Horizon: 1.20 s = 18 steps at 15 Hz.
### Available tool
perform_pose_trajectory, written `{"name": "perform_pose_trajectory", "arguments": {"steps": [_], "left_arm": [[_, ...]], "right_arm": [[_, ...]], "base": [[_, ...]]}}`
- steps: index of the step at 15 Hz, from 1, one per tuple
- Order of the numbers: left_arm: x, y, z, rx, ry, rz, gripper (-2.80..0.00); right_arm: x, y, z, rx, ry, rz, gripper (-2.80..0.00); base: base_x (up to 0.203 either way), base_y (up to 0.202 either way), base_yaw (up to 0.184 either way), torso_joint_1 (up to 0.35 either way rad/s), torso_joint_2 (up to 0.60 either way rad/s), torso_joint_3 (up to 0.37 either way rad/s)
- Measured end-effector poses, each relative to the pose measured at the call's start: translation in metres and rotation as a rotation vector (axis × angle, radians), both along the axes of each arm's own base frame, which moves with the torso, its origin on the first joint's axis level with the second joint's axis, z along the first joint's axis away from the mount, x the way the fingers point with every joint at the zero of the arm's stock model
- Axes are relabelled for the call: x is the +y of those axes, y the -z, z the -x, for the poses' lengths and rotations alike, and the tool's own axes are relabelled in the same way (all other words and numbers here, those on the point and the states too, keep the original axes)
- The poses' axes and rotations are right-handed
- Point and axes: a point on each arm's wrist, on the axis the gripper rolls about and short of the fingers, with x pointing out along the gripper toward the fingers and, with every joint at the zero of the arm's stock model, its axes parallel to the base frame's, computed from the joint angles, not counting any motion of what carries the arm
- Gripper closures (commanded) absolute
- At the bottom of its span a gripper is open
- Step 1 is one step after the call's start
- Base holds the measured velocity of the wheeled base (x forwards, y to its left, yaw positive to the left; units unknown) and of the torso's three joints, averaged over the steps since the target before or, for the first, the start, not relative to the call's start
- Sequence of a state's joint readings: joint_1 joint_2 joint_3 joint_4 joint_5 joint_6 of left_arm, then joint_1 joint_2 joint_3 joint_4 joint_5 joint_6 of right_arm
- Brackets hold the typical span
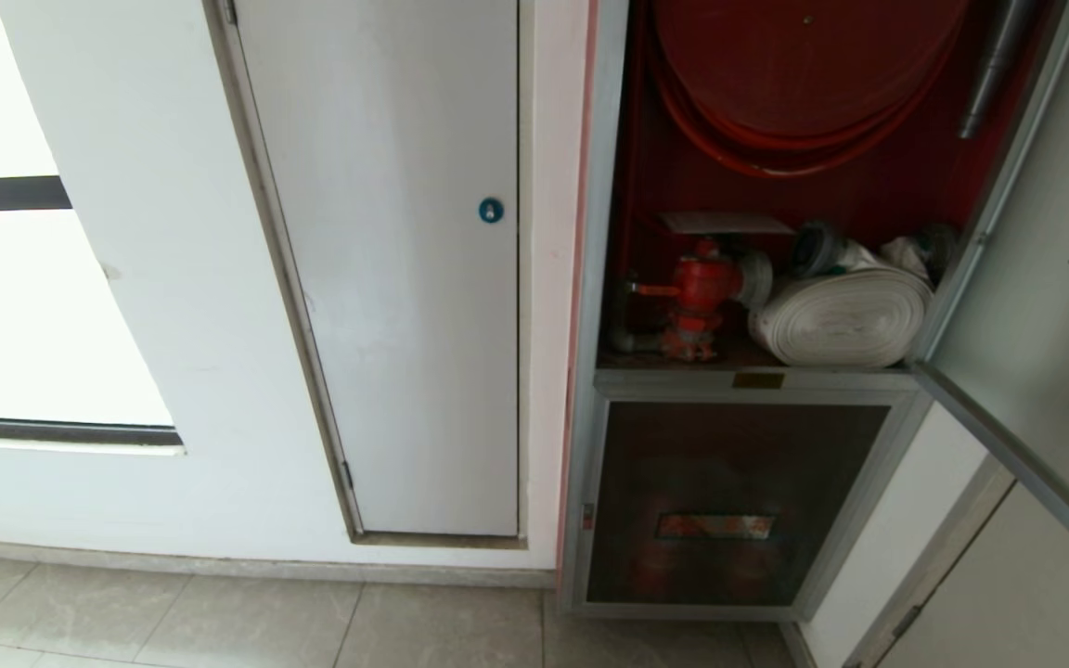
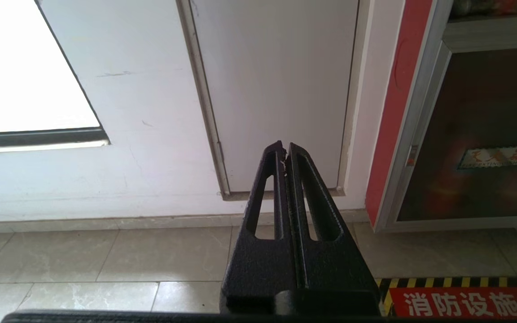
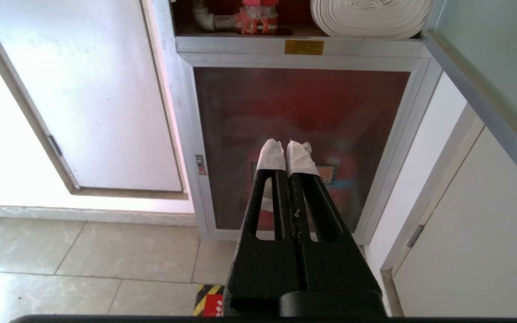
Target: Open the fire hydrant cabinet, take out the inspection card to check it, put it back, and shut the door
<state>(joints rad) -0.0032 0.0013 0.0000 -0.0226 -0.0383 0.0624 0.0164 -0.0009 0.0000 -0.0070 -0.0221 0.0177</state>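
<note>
1. Evidently the tall silver metal-framed fire hydrant cabinet (image 1: 601, 278) stood with its red-lined upper bay exposed, because the silver-framed tinted glass door (image 1: 1045, 353) hung swung out on the right side; judging by that, the opening step was done and the closing step was not.

2. I had my right gripper (image 3: 285, 150) held low, well short of the cabinet and touching nothing. Its white-wrapped fingertips (image 3: 271, 154) were pressed together on nothing. Beyond the tips was the lower dark glass panel with a red label (image 3: 301, 143); the open bay sat above and past them.

3. My left gripper (image 2: 284, 150) was likewise clenched and empty. It faced the plain white panel door (image 2: 276, 89), with the cabinet off to one side, so I read that arm as parked out of the way.

4. A thin pale rectangular sheet (image 1: 725, 223) lay flat just above the red valve (image 1: 697, 288), beside the white rolled hose (image 1: 845, 315) and beneath the red hose reel (image 1: 804, 65). I took it for the inspection card resting in its place, though no print could be made out.

5. Since both jaws carried nothing and the card lay inside, I could not tell whether checking was ahead or finished. Either way, the right arm was the one nearer the door's lower edge and the bay.
</note>
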Motion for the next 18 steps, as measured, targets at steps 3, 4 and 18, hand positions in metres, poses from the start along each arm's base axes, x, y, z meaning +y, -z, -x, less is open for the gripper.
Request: {"name": "perform_pose_trajectory", "arguments": {"steps": [3, 4, 18], "left_arm": [[0.0, 0.0, 0.0, 0.0, 0.0, 0.0, 0.0], [0.0, 0.0, 0.0, 0.0, 0.0, 0.0, 0.0], [0.0, 0.0, 0.0, 0.0, 0.0, 0.0, 0.0]], "right_arm": [[0.0, 0.0, 0.0, 0.0, 0.001, -0.001, 0.0], [0.0, 0.0, 0.0, 0.0, 0.001, -0.001, 0.0], [0.0001, 0.0, 0.0, 0.0, -0.002, 0.001, 0.0]], "base": [[0.0, 0.0, 0.0, 0.0, 0.0, 0.0], [0.0, 0.0, 0.0, 0.0, 0.0, 0.0], [0.0, 0.0, 0.0, 0.0, 0.0, 0.0]]}}
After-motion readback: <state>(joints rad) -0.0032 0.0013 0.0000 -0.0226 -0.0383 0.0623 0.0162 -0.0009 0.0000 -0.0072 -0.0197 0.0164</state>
